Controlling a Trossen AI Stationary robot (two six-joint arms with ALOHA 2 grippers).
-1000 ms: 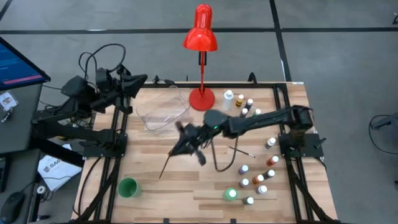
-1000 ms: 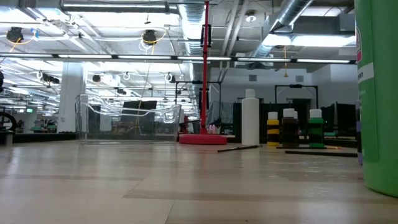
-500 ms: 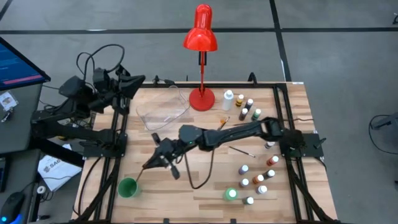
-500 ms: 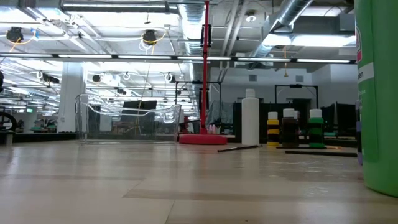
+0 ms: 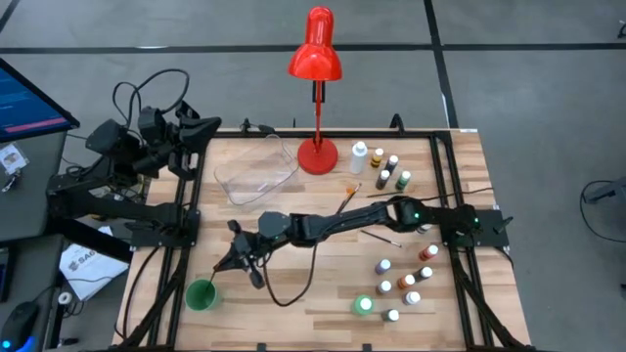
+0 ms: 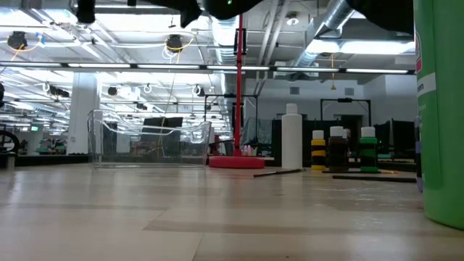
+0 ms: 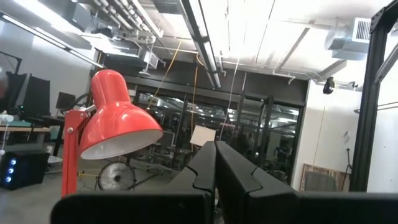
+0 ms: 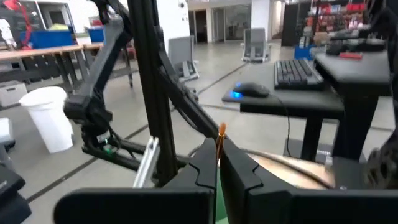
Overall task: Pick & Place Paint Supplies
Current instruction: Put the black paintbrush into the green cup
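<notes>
High view. The right arm reaches from its base at the right edge of the frame, low and nearly straight, across the middle toward the lower left; its wrist bends downward at the end. The right gripper (image 5: 233,262) sits in the lower left of centre, fingers (image 8: 239,169) pressed together on a thin brush (image 8: 219,142) whose orange tip stands up between them. The left arm is folded back in the upper left of the frame; the left gripper (image 5: 209,125) points rightward, fingers (image 7: 236,171) closed, holding nothing.
</notes>
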